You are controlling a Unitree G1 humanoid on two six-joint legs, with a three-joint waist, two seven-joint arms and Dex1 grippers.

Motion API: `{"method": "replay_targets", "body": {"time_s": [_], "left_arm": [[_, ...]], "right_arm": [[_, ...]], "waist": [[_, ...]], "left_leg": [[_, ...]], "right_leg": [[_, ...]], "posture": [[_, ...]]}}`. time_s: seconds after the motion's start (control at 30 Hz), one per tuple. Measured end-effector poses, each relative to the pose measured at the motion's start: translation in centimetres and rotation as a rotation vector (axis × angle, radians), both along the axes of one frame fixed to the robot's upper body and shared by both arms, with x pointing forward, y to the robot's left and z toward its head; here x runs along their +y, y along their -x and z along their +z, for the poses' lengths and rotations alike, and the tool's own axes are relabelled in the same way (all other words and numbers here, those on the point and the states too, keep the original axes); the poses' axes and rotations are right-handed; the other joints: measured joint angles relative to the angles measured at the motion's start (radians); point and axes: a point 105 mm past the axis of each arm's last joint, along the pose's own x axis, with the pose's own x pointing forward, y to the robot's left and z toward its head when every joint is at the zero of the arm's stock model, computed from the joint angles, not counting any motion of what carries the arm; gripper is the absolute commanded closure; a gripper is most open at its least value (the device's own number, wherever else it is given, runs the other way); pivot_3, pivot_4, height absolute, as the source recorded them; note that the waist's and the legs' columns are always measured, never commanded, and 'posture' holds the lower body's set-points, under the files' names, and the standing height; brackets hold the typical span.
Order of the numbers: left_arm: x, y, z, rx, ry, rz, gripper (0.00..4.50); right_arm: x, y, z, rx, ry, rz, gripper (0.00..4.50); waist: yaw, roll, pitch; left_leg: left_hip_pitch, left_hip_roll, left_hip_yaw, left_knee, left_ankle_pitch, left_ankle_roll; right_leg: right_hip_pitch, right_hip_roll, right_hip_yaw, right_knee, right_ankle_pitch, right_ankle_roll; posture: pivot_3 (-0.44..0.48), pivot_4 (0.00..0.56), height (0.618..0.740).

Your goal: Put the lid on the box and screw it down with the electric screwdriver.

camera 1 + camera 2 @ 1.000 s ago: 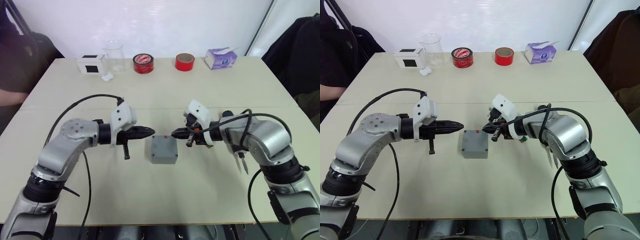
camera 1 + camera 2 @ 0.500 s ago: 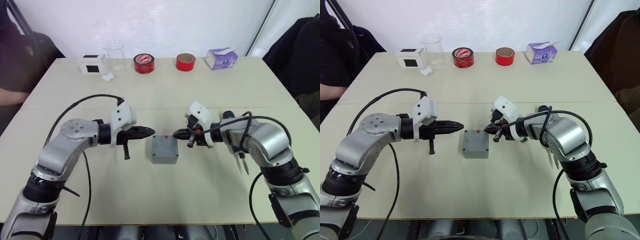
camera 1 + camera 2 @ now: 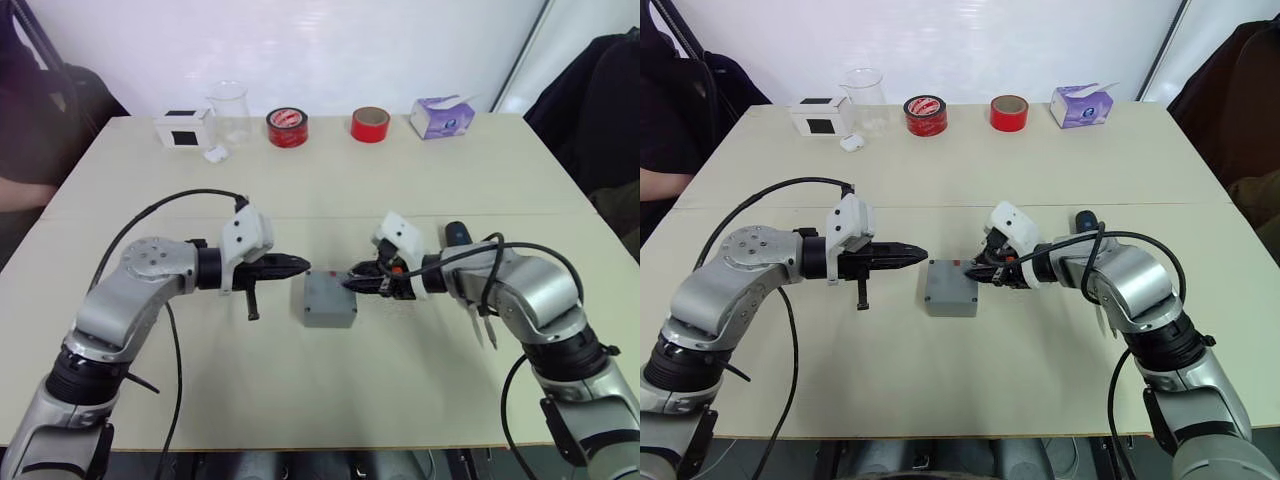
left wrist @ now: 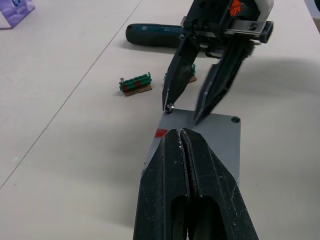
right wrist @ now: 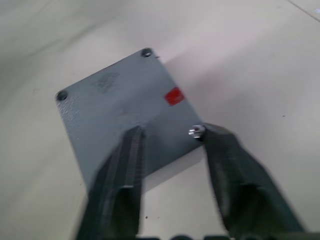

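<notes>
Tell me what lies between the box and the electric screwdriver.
In the left wrist view, a small green part lies on the table between the box and the electric screwdriver, with the right gripper alongside.

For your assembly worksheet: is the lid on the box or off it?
On. The lid lies flat over the box, corners matched, no interior visible. A screw stands at one corner by the right gripper.

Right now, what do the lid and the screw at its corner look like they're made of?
The lid looks like grey moulded plastic, though painted cast metal is possible: a matt, slightly grainy face with no shine. The screw at its corner looks like bare metal: small, silvery, with a bright glint on its head.
</notes>
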Motion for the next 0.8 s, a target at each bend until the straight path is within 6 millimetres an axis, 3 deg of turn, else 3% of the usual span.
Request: {"method": "replay_targets", "body": {"time_s": [0.13, 0.27, 0.37, 0.5, 0.7, 0.8], "left_arm": [[0.0, 0.1, 0.0, 0.003, -0.001, -0.007, 4.50], [-0.3, 0.2, 0.0, 0.006, 0.001, -0.027, 4.50], [-0.8, 0.4, -0.1, 0.010, 0.004, -0.048, 4.50], [-1.6, 1.1, 0.2, 0.007, 0.027, -0.095, 4.50], [-2.3, 1.6, 1.0, -0.015, 0.041, -0.147, 4.50], [-2.8, 1.9, 1.0, -0.019, 0.049, -0.169, 4.50]], "right_arm": [[-1.6, -0.2, 0.8, -0.006, 0.020, -0.048, 0.08], [-3.3, -0.4, 3.9, -0.078, 0.029, -0.081, 0.08], [-4.5, -0.2, 4.9, -0.096, 0.055, -0.110, 0.08], [-7.9, 0.0, 4.9, -0.042, 0.171, -0.217, 0.08], [-12.7, -0.3, 3.4, 0.120, 0.358, -0.391, 0.08], [-14.5, -1.6, 3.0, 0.195, 0.382, -0.504, 0.08]], "waist": [[0.001, 0.000, 0.000], [0.000, 0.000, 0.000], [0.000, 0.000, 0.000], [0.002, 0.000, 0.000], [-0.004, 0.000, 0.000], [-0.006, 0.000, 0.000]], "left_leg": [[0.000, 0.000, 0.000, 0.000, 0.000, 0.000], [0.000, 0.000, 0.000, 0.000, 0.000, 0.000], [0.000, 0.000, 0.000, 0.000, 0.000, 0.000], [0.000, 0.000, 0.000, 0.000, 0.000, 0.000], [0.000, 0.001, 0.001, 0.000, 0.000, 0.000], [0.001, 0.001, 0.001, 0.000, 0.000, 0.000]], "right_leg": [[0.000, 0.000, 0.000, 0.000, 0.000, 0.000], [0.000, 0.000, 0.000, 0.000, 0.000, 0.000], [0.000, 0.000, 0.000, 0.000, 0.000, 0.000], [0.000, -0.001, 0.000, -0.001, 0.000, 0.000], [0.000, 0.000, 0.001, -0.001, 0.000, 0.000], [0.000, 0.001, 0.001, -0.001, 0.000, 0.000]], "posture": [[0.000, 0.150, 0.740], [0.000, 0.150, 0.740], [0.000, 0.150, 0.740], [0.000, 0.150, 0.740], [0.000, 0.150, 0.740], [0.000, 0.150, 0.740]]}}
